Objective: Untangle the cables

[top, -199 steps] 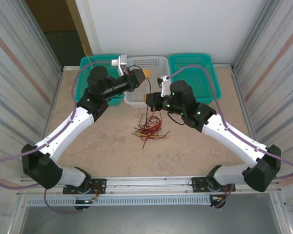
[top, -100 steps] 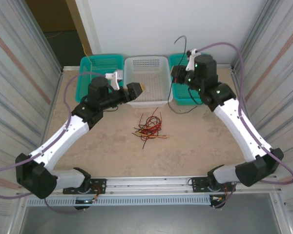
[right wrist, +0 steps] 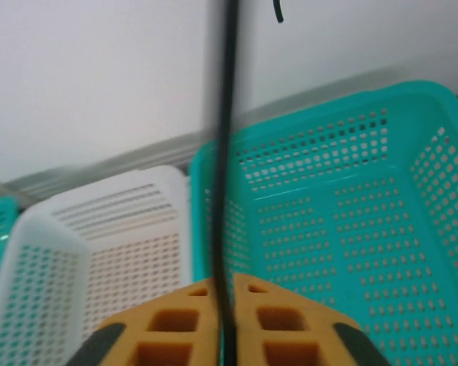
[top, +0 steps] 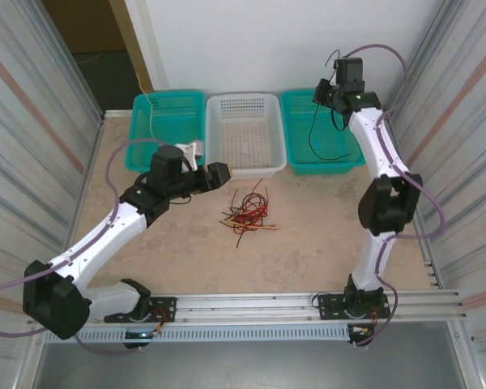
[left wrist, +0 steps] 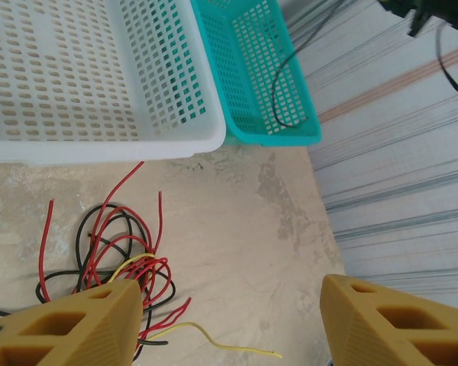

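Top: beige mottled tabletop (top: 308, 235); tangled pile of thin red, black, yellow cables (top: 247, 212) mid-table. Right gripper (top: 319, 95) high over teal plastic mesh basket (top: 296, 121), thin black cable (top: 310, 142) dangling. Left wrist: left gripper (left wrist: 229, 293) wide open, empty, above pile. Right wrist: jaws pinching black cable. One separated; pile pending.

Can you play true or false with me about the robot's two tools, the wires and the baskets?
1. The right tool is pinching a black cable. True.
2. The other cables lie in a tangle on the table, in front of the white basket. True.
3. The black cable dangles into the white basket. False: it dangles into the teal basket on the right.
4. The left tool is shut on a red cable. False: it is open and holds nothing.
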Robot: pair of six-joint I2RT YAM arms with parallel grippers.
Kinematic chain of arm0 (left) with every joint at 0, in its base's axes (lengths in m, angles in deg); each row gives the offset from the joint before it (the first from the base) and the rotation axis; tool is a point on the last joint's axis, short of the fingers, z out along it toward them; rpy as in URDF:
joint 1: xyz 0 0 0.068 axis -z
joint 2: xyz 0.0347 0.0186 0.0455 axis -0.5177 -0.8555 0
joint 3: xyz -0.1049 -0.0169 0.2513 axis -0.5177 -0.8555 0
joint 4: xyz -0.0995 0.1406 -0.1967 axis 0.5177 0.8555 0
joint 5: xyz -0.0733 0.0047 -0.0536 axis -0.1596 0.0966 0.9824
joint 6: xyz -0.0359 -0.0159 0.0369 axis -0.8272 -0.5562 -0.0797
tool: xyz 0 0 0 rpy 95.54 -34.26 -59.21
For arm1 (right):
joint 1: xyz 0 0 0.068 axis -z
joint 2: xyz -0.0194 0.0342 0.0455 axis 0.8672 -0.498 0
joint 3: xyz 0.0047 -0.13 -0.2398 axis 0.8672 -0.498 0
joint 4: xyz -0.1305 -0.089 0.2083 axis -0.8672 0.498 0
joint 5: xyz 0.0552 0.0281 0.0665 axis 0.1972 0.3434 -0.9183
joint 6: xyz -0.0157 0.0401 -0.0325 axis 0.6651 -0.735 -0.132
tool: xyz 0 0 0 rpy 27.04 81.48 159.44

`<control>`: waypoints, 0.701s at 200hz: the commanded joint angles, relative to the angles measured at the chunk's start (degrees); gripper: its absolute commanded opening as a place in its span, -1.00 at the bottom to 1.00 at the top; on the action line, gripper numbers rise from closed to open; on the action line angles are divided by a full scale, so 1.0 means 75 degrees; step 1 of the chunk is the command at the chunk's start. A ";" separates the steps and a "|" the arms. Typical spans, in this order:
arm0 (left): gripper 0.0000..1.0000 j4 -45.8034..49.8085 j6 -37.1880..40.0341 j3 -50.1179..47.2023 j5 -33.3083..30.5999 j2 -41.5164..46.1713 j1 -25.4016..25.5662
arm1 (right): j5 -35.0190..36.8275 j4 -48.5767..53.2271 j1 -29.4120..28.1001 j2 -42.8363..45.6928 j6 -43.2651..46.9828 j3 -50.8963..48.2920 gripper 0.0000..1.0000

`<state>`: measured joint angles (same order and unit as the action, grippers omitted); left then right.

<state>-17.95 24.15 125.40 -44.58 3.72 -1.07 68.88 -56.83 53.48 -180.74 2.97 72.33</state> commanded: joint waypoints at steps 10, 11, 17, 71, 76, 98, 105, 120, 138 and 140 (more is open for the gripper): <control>0.28 0.0158 0.0373 -0.0290 0.0103 0.0086 -0.0030 | -0.0174 0.1225 0.0032 -0.1052 0.0165 0.1344 -0.18; 0.28 0.0162 0.0373 -0.0304 0.0105 0.0081 -0.0030 | -0.0170 0.1247 0.0032 -0.1073 0.0166 0.1357 -0.17; 0.28 0.0188 0.0372 -0.0364 0.0067 0.0094 -0.0021 | -0.0132 0.1307 0.0032 -0.1139 0.0099 0.1339 -0.10; 0.29 0.0336 0.0220 -0.0748 -0.0090 -0.0007 0.0014 | -0.0379 0.0566 -0.0340 0.0206 -0.0128 -0.1115 -0.05; 0.29 0.0330 0.0184 -0.0793 -0.0081 -0.0064 0.0038 | -0.0375 0.0457 -0.0412 0.0478 -0.0139 -0.1606 -0.07; 0.26 0.0330 0.0082 -0.0905 -0.0012 -0.0443 0.0251 | -0.0249 0.0175 -0.0821 0.1855 -0.0290 -0.3222 -0.13; 0.23 0.0321 0.0070 -0.0928 -0.0013 -0.0586 0.0364 | -0.0202 0.0146 -0.1002 0.2320 -0.0345 -0.3662 -0.14; 0.20 0.0287 0.0047 -0.0961 -0.0085 -0.0890 0.0578 | -0.0138 0.0117 -0.1481 0.3269 -0.0481 -0.4746 -0.12; 0.14 0.0130 -0.0088 -0.1051 -0.0139 -0.1156 0.0715 | 0.0079 0.0094 -0.2213 0.4194 -0.0667 -0.5961 0.01; 0.13 0.0113 -0.0111 -0.1054 -0.0145 -0.1178 0.0719 | 0.0126 0.0102 -0.2322 0.4271 -0.0707 -0.6076 0.03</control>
<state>-16.27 24.63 118.67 -44.89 -3.34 3.21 67.74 -55.04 41.83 -157.55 0.63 34.78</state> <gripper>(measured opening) 0.582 0.473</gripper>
